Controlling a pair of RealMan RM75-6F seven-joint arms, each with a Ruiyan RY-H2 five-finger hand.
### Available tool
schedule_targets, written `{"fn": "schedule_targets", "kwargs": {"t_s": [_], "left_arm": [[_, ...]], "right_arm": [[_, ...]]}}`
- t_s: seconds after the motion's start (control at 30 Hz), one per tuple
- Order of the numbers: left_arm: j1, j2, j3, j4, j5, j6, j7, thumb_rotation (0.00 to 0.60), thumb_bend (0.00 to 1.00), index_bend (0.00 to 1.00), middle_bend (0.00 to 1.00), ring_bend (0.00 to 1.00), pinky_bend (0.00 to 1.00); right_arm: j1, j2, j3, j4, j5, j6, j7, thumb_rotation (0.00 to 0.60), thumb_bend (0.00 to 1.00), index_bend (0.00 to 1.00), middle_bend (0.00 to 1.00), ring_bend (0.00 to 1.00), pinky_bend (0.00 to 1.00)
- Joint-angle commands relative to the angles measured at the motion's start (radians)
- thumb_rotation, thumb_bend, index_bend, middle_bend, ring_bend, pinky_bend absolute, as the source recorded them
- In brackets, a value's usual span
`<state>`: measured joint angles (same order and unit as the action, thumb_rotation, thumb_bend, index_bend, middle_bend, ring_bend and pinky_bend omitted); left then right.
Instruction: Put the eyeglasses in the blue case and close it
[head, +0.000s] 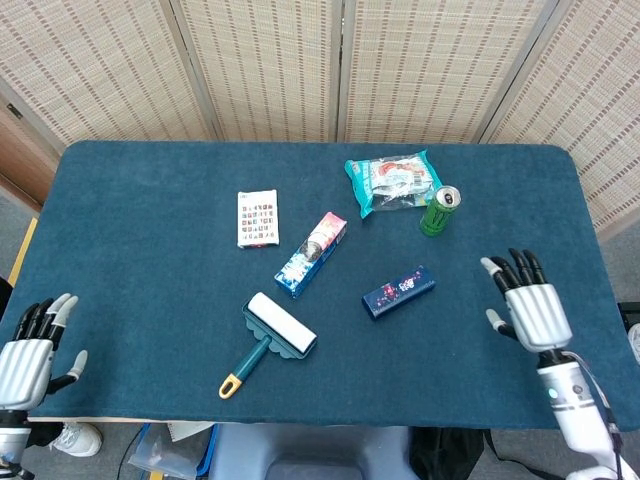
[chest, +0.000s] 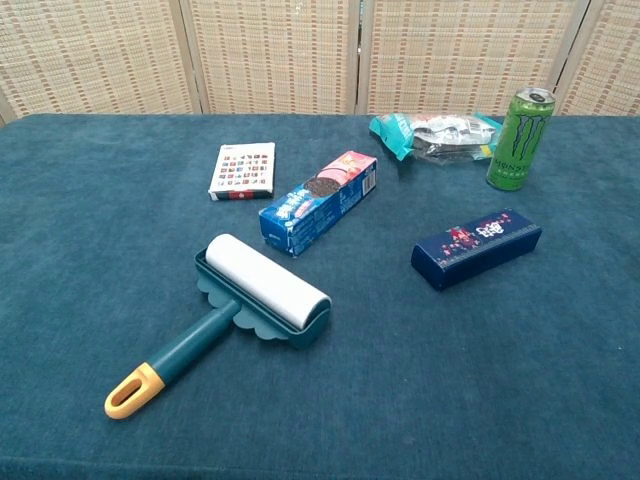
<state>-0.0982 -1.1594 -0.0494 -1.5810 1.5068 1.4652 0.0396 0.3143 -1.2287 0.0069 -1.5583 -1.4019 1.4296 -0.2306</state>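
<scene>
Plainly, the blue case (head: 398, 291) lay shut on the surface (head: 150, 220), well right of centre, its long axis running from about eight o'clock to two o'clock in the head view. The right hand (head: 527, 305) hovered off to the case's three o'clock, apart from it, fingers (head: 515, 268) spread and holding nothing. The left hand (head: 30, 350) sat at the near left edge, far across the surface, likewise spread and empty. So the right hand was much the nearer, and any reach would run leftward to the case's near end. No eyeglasses showed loose on the surface; whether they were inside the case could not be told.
</scene>
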Motion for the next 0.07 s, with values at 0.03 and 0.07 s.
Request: {"fn": "schedule_targets", "kwargs": {"t_s": [0.03, 0.07], "left_arm": [[-0.009, -0.007, -0.006, -0.01, 0.003, -0.001, 0.018, 0.6, 0.38, 0.0, 0.0, 0.0, 0.0], [-0.012, -0.009, -0.009, -0.014, 0.002, 0.0, 0.026, 0.6, 0.38, 0.0, 0.0, 0.0, 0.0]], "right_arm": [[-0.104, 0.055, -0.035, -0.053, -0.036, 0.115, 0.013, 0.6, 0.28, 0.14, 0.16, 0.0, 0.0], [-0.124, 0.059, -0.039, -0.059, -0.039, 0.136, 0.016, 0.6, 0.28, 0.14, 0.16, 0.0, 0.0]]}}
